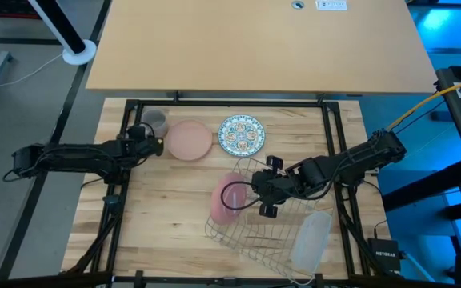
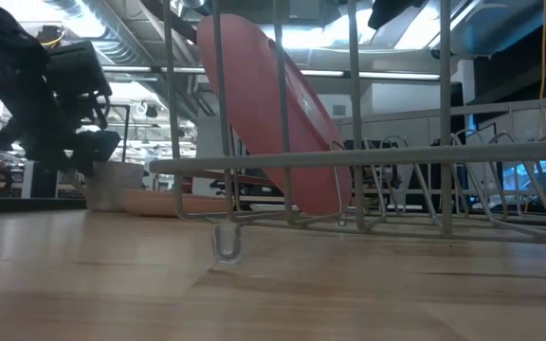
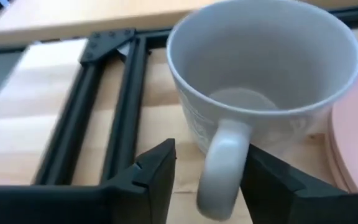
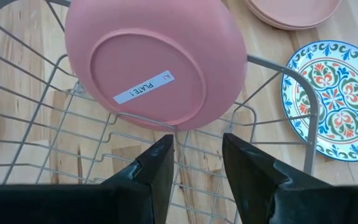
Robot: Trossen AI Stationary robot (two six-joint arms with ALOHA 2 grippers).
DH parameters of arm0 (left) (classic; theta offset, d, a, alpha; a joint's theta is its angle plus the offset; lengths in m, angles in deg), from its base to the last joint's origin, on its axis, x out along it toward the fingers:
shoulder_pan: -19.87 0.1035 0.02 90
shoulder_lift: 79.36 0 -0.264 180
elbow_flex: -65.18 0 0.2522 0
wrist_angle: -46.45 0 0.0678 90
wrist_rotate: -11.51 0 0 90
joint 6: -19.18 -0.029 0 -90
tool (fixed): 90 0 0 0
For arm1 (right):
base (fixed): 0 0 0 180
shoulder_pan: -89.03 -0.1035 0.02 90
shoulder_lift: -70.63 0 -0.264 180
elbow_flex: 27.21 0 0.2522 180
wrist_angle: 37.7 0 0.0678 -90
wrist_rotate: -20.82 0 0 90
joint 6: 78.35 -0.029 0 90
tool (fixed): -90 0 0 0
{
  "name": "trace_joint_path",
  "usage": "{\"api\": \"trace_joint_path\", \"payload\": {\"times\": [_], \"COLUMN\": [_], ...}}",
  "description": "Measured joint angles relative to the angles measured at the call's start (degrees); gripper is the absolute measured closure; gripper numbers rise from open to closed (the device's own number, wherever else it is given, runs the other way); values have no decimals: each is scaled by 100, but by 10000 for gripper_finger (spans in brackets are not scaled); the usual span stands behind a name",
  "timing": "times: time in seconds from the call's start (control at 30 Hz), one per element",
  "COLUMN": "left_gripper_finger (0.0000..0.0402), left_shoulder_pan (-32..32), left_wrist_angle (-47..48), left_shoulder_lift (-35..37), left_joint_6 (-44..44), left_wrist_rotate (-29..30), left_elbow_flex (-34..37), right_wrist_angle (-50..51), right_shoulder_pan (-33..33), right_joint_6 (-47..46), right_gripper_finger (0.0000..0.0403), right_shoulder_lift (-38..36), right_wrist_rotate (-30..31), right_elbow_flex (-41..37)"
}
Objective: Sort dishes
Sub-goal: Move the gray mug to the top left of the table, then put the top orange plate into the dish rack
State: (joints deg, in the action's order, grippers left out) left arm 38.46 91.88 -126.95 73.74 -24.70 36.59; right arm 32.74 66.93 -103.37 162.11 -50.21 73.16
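The small grey mug stands upright on the table at the far left, its handle between the open fingers of my left gripper. Right of the mug, a pink plate and the patterned plate lie flat on the table. Another pink plate stands on edge in the wire rack, leaning on its wires, underside toward my right gripper. That gripper hovers open over the rack, just short of the plate. My left gripper comes at the mug's handle slanting down from the table's left, one finger on each side of it. Bare wood shows between one finger and the handle. The other finger stands right against it; I cannot tell whether it touches.
A translucent plastic tray lies at the near right, in the rack. A black frame runs along the table's edges, close to the mug. A raised light-wood board spans the far side. Bare wood lies between the rack and the left arm.
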Motion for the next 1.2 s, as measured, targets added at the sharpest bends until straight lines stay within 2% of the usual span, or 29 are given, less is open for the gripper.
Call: {"api": "trace_joint_path", "payload": {"times": [0.27,0.63,0.83,1.0,1.1,1.2], "left_gripper_finger": [234,233,233,233,233,233], "left_shoulder_pan": [0,0,0,-50,-161,-313], "left_wrist_angle": [21,132,629,982,874,630], "left_shoulder_lift": [201,687,904,992,1010,1010], "left_joint_6": [-81,-139,-108,-280,-564,-868], "left_wrist_rotate": [-773,-2337,-2984,-3975,-4679,-5142], "left_elbow_flex": [-2,-2,-7,-7,-7,-7], "right_wrist_angle": [3,6,41,43,43,44], "right_shoulder_pan": [-1,-1,1,-1,-1,0], "right_joint_6": [-2,-2,-2,0,0,1], "right_gripper_finger": [260,260,260,260,260,260], "right_shoulder_lift": [0,0,0,0,0,0], "right_wrist_rotate": [-8,-11,-12,-13,-13,-13], "right_elbow_flex": [0,0,0,0,0,0]}}
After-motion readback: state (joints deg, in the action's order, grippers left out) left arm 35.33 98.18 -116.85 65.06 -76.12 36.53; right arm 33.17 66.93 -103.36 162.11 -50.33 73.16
